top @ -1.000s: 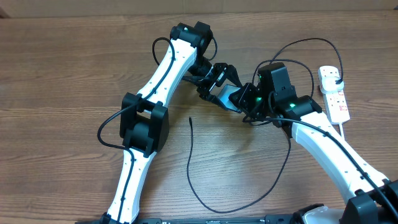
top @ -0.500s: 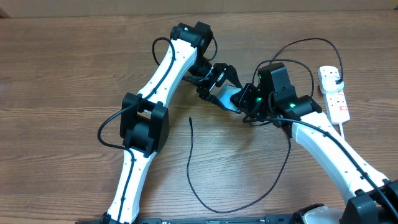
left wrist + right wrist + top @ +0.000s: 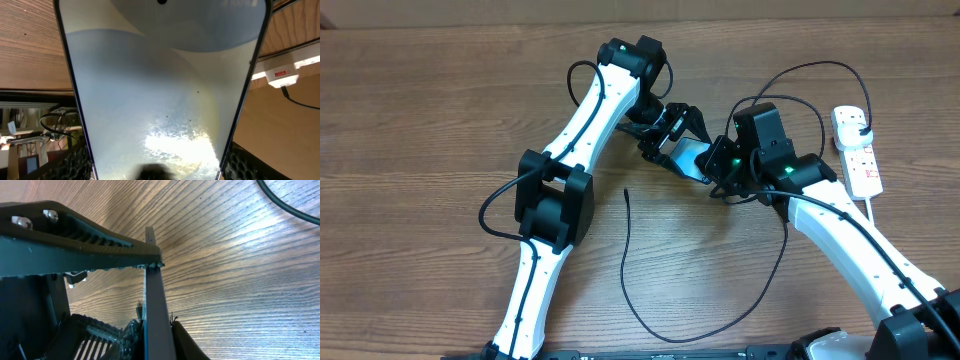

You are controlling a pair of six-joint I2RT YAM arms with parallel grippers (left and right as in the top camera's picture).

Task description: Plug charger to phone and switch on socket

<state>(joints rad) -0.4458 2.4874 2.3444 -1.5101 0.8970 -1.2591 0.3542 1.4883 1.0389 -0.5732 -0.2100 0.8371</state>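
Both our arms reach in and meet mid-table (image 3: 420, 120). Left gripper (image 3: 670, 135) clamps the phone (image 3: 160, 90) across its width, and right gripper (image 3: 720, 165) pinches its other end. Screen's pale blue-grey with glare. Charger (image 3: 624, 260) lies loose on the wood, socket (image 3: 861, 160) far right.

A brown wooden table (image 3: 420, 120) with a fine grain running left to right fills the overhead view. A thin black charger cable (image 3: 632, 300) lies on it in a wide open loop; its free end rests near the table's middle. Near the right edge lies a narrow white socket (image 3: 861, 160) strip, and a thick white cord (image 3: 873, 208) trails from its near end.
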